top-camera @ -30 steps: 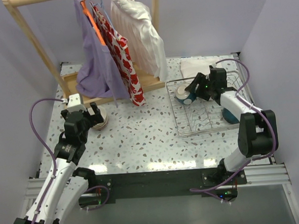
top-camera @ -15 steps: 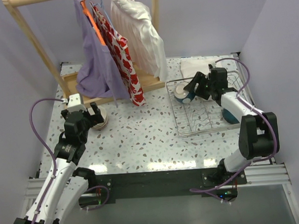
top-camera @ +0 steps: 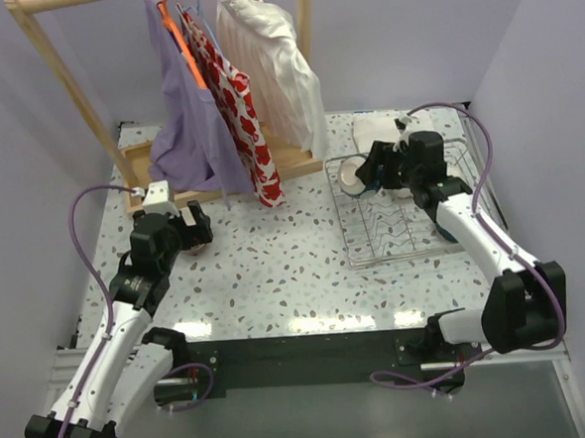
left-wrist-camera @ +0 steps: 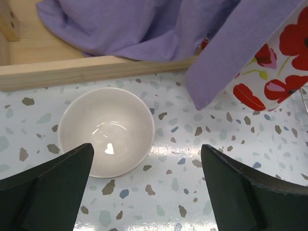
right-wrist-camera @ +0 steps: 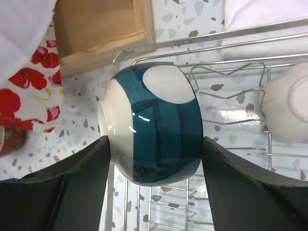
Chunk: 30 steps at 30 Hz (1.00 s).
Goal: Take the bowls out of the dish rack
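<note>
My right gripper (top-camera: 367,171) is shut on a teal-blue bowl with a white inside (right-wrist-camera: 154,125), held on its side over the far left corner of the silver wire dish rack (top-camera: 393,235). The bowl (top-camera: 352,175) sits between both fingers. A cream bowl (right-wrist-camera: 288,103) lies in the rack (right-wrist-camera: 216,34) to its right. A second teal bowl (top-camera: 438,227) is partly hidden by the right arm. My left gripper (left-wrist-camera: 149,192) is open and empty well above the table, near a cream bowl (left-wrist-camera: 106,131) that stands upright on it. The left gripper (top-camera: 188,228) hides that bowl from above.
A wooden clothes rack (top-camera: 220,174) with purple, red-floral and white garments stands at the back left, its base board (left-wrist-camera: 72,72) just beyond the cream bowl. A white cloth (top-camera: 376,129) lies behind the rack. A dark red thing (right-wrist-camera: 9,137) shows near the floral cloth.
My right gripper has moved a little back and left with the teal bowl, and its elbow has swung outward. My left gripper has shifted right, over the cream bowl.
</note>
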Tool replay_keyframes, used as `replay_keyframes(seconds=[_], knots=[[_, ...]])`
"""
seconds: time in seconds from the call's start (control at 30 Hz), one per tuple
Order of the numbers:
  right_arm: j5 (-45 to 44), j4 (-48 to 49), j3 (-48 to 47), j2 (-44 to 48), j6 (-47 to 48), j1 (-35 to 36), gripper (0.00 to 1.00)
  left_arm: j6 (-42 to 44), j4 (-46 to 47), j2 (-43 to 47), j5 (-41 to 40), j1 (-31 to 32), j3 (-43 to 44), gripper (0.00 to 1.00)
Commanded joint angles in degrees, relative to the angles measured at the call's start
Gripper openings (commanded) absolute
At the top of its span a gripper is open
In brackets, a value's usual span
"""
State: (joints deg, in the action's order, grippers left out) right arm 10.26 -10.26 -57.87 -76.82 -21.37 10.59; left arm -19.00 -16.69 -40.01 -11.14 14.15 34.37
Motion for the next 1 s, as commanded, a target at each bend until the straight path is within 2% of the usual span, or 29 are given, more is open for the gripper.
replay_keyframes(seconds=[0.0, 0.17, 0.5, 0.8, 0.97], knots=[[-9.36, 1.12, -0.41, 7.28, 10.37, 5.04, 0.00, -2.35, -1.59, -1.21, 7.34, 0.44, 4.82, 0.98], [-12.19, 2.35, 2.40, 13.61, 16.96, 8.48, 0.00, -3.67, -4.31, -1.56, 10.17, 0.44, 6.67, 0.98], [-13.25, 2.18, 4.52, 18.63, 29.09, 19.63, 0.00, -10.25, -5.99, -2.79, 17.19, 0.44, 7.46, 0.98], [-15.88, 2.97, 5.40, 18.72, 38.41, 30.44, 0.00, -14.39, -8.80, -6.13, 19.83, 0.44, 10.10, 0.98], [-20.10, 5.59, 6.27, 17.23, 43.16, 36.77, 0.00, -16.50, -9.24, -7.18, 21.50, 0.44, 10.19, 0.98]])
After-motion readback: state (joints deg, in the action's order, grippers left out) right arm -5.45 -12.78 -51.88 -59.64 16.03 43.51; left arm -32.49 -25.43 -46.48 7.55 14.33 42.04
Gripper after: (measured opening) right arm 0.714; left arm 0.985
